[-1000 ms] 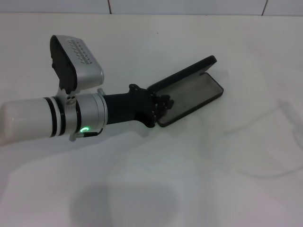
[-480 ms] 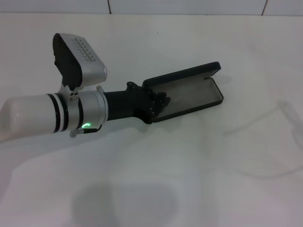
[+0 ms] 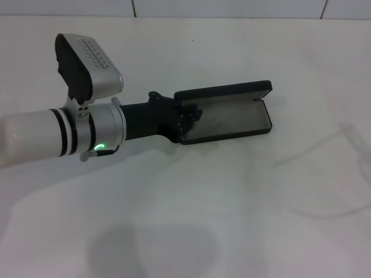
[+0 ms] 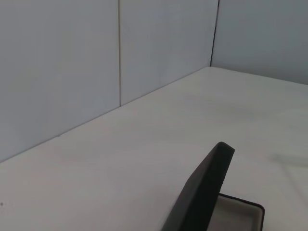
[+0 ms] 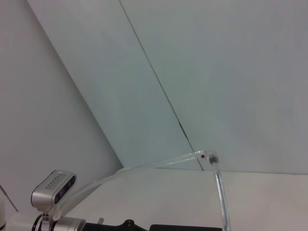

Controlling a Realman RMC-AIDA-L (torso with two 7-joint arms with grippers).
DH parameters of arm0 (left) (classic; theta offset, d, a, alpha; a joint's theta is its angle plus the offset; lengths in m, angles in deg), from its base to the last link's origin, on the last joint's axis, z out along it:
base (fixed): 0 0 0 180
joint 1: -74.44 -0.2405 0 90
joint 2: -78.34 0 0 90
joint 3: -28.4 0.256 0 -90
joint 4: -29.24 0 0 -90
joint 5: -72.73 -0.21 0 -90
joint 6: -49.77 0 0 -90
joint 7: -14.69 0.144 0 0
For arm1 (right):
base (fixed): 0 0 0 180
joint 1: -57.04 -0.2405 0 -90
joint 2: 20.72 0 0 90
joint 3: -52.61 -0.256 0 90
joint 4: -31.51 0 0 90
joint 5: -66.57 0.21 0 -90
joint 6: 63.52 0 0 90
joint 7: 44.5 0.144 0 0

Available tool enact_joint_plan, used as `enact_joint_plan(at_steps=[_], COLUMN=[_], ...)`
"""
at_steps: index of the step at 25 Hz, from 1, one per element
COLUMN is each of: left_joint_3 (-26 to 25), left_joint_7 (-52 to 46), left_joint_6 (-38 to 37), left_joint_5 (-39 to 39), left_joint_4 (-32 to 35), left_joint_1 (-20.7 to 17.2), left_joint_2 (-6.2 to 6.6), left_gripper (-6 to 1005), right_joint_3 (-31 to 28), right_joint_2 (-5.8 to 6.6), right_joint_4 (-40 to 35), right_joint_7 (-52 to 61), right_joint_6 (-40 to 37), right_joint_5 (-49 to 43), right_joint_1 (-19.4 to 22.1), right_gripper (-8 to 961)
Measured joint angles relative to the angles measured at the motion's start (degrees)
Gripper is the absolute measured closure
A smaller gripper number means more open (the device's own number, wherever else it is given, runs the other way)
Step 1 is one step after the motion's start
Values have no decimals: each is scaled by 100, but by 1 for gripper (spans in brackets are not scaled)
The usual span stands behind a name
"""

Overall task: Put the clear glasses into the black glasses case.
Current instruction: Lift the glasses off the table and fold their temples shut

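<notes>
Left gripper [image 3: 191,119]: black, at the near-left end of the black glasses case [image 3: 229,116], jaws clamping the case's end. Case: open, grey lining exposed, lid raised along its far edge, held just above the white surface [image 3: 232,202]. Clear glasses [image 5: 211,161]: seen close in the right wrist view, hinge and thin arms against the wall. Right gripper: jaws nearly closed, holding the clear glasses.
</notes>
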Motion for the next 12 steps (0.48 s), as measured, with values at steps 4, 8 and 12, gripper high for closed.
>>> enact_joint_plan(at_steps=[4, 8, 12], left_joint_3=[-1, -1, -2], left_joint_7=[28, 31, 33], left_joint_6=[-12, -15, -31], left_joint_5=[-1, -1, 0], left_joint_4=[-28, -23, 3], left_joint_1=[-11, -2, 3], left_joint_2=[-5, -7, -5], left_gripper=[893, 893, 893], right_joint_3=[0, 0, 6], right_joint_2=[0, 0, -2], right_joint_4=[0, 3, 8], right_joint_7=[7, 8, 15], right_joint_6=[-2, -5, -14], right_joint_5=[7, 6, 6], right_joint_1=[19, 20, 21], right_gripper=[880, 880, 880])
